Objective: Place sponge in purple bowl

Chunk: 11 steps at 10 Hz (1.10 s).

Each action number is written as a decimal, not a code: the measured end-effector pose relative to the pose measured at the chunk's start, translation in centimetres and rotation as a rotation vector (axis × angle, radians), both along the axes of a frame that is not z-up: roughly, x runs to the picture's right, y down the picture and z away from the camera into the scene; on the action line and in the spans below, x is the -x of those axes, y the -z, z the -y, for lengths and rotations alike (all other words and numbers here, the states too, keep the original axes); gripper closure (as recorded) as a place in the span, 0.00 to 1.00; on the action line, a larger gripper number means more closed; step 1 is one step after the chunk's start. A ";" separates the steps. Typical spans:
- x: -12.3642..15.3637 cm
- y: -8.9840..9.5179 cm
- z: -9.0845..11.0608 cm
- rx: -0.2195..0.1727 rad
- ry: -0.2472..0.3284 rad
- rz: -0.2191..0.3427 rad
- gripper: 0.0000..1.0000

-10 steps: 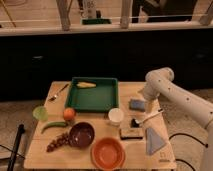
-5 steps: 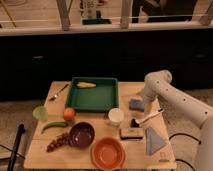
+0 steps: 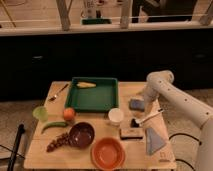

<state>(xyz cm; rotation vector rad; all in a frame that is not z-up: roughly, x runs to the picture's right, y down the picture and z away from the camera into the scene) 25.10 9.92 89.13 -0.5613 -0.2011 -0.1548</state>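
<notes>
Sponge, lt-blue pad on bench: prob. soft, light, squashy, so grip across short sides; pincer right beside it, opening can't tell.

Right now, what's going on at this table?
A white robot arm reaches in from the right. Its hand is just to the right of the small light-blue rectangular sponge, which lies on the wooden table beside the green tray. The round dark purple bowl sits near the front, next to the orange bowl, without the sponge in it yet.
</notes>
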 end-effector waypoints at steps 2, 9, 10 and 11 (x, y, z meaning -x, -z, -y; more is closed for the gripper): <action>0.6 0.0 0.2 0.005 -0.031 -0.013 0.20; 2.5 -2.2 -0.9 0.081 -0.134 -0.065 0.20; 2.8 -2.7 -1.0 0.090 -0.141 -0.067 0.22; 3.0 -3.1 -1.1 0.093 -0.145 -0.068 0.28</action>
